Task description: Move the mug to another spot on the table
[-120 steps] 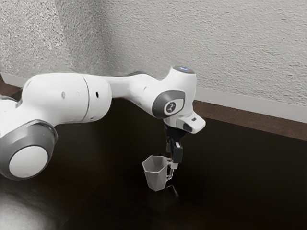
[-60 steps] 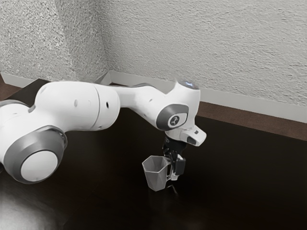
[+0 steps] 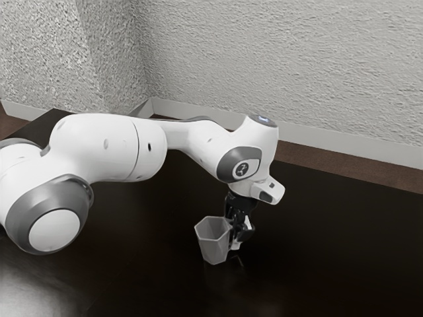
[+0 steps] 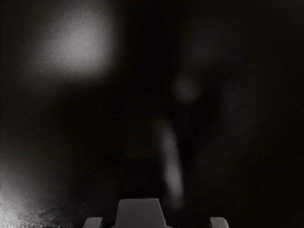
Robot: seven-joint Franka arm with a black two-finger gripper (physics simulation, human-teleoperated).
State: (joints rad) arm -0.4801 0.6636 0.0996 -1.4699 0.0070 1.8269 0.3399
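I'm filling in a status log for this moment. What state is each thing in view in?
mug: upright on the table, opening up, looks empty, handle toward the exterior view's right.
gripper: pointing down, low at the mug's handle, shut on it.
table: dark and glossy, bearing the mug.
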